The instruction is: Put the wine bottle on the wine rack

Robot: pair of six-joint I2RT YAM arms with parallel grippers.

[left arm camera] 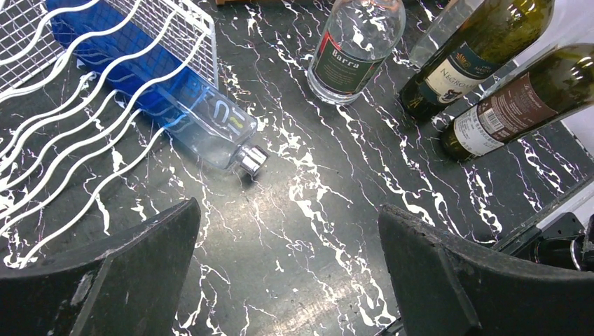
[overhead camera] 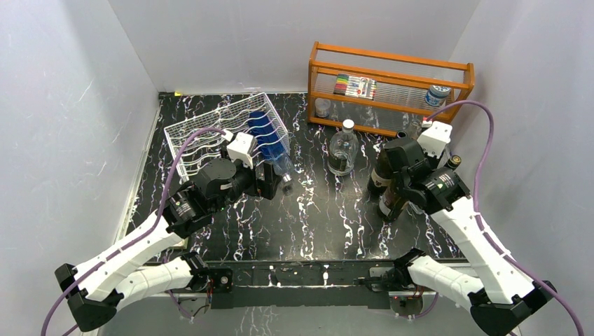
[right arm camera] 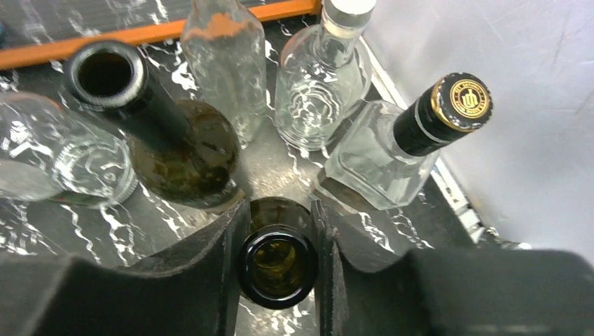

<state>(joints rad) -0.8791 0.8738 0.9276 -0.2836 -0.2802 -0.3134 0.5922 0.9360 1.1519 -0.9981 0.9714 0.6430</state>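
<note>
The white wire wine rack stands at the back left with a blue bottle lying in it, neck toward the table's middle. In the right wrist view my right gripper is shut on the neck of a dark green wine bottle, open mouth up. That bottle stands right of centre, under the right gripper. The left wrist view shows it slightly tilted, with a brown label. My left gripper hangs open over bare table beside the rack, holding nothing.
A second dark open bottle, a square clear bottle with a black and gold cap and other clear bottles crowd round the held one. A clear "Barra" bottle stands mid-table. The orange wooden shelf is behind; the right wall is close.
</note>
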